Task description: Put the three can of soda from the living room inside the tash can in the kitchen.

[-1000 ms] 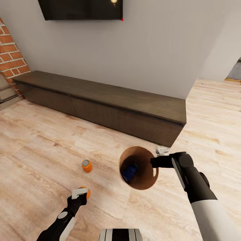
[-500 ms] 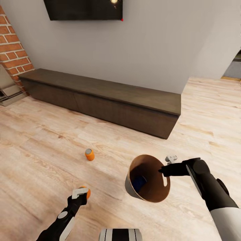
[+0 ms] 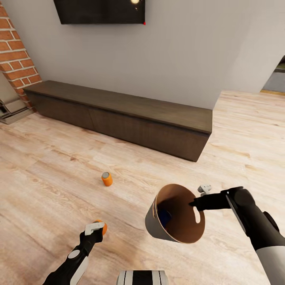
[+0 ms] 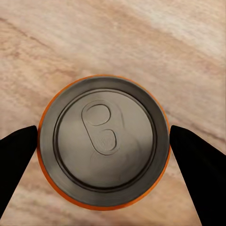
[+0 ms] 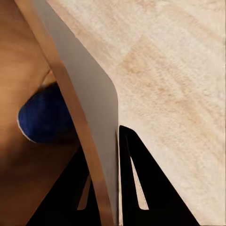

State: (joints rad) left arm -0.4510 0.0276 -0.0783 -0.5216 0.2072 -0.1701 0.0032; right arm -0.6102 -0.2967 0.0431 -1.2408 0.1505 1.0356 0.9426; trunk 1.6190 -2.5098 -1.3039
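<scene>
At the bottom left of the head view we see our left arm reaching forward and down, its left gripper [image 3: 96,228] closed around an orange soda can [image 3: 101,227] that is held up off the light wood floor [image 3: 47,190]. In the left wrist view the can's silver-grey top [image 4: 103,141] sits squarely between the two dark fingers [image 4: 16,155], which flank its orange sides.

At the lower right of the head view our right arm stretches in from the frame's edge, forearm roughly level and pointing toward the centre, and the right gripper [image 3: 196,204] pinches the rim of the trash can [image 3: 158,225]. The bin is tilted, its brown mouth turned up toward the camera. The right wrist view shows the thin wall [image 5: 89,117] clamped between the fingers, with something blue [image 5: 44,117] lying inside the bin.

Farther up, left of centre, a second soda can [image 3: 106,179] stands alone on the floor, well apart from both grippers. Beyond it a long low dark-wood bench [image 3: 118,114] runs along the grey wall, with brick [image 3: 16,59] at the upper left and a black screen [image 3: 99,11] at the top.
</scene>
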